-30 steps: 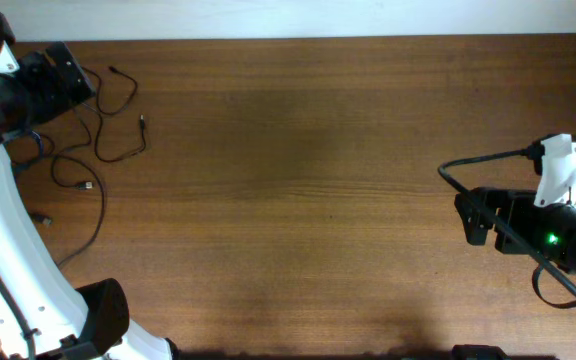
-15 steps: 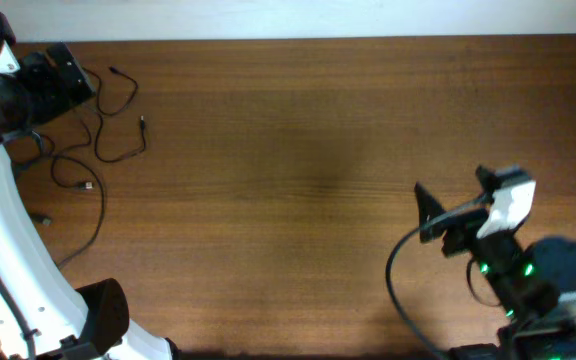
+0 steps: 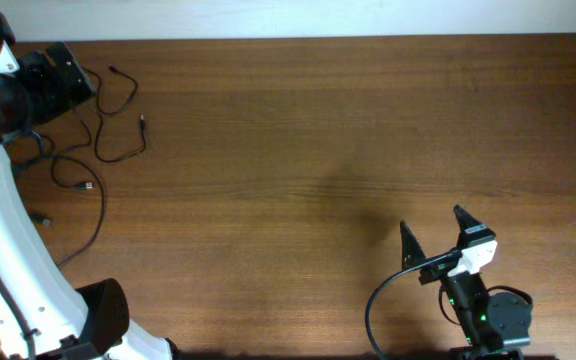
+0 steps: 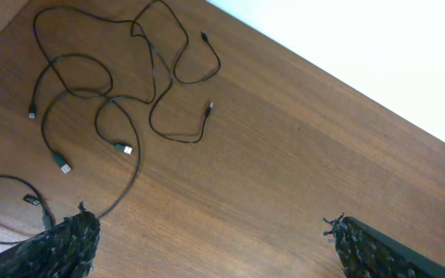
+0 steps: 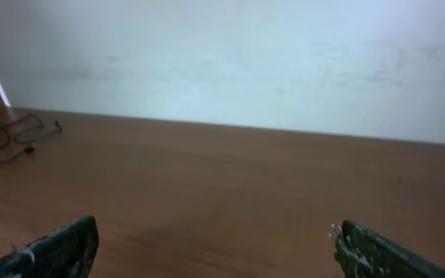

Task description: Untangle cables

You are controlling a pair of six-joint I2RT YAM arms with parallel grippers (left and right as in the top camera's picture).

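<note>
The cables (image 3: 103, 125) are thin black cords lying in tangled loops at the table's far left corner, with small plugs at their ends. In the left wrist view the cables (image 4: 122, 85) spread out ahead of my left gripper (image 4: 211, 222). It hovers high above the table, open wide with only bare wood between its fingers. My right gripper (image 3: 436, 230) is over the front right of the table, far from the cords, open and empty. From the right wrist view (image 5: 216, 225) the cables (image 5: 6, 135) show only as a small bunch at the far left.
The brown wooden table (image 3: 298, 150) ends at a pale wall along its far edge. My left arm's white links (image 3: 8, 250) run down the left side. A thick black arm cable (image 3: 378, 300) loops beside the right arm's base at the front edge.
The right arm swung from the table's right edge to the front edge, its open gripper now pointing toward the far side. The left arm and the cables have not moved.
</note>
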